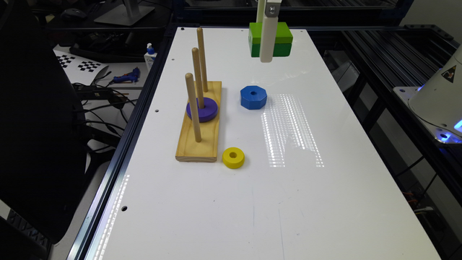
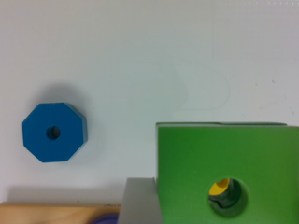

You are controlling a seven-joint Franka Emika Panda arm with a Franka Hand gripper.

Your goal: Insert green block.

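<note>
fingers clamped on green block, aloft over white table

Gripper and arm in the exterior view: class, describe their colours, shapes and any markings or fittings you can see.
The gripper ends in a long, slim, off-white finger with a rounded tip, hanging from a silver metal bracket with a bolt. The robot base is a white cone with a triangular warning label and blue lights.

Plainly a robotics lab: white perforated worktable framed in black aluminium extrusion, checkerboard calibration sheets (beside tangled cables), a monitor stand behind.
</note>
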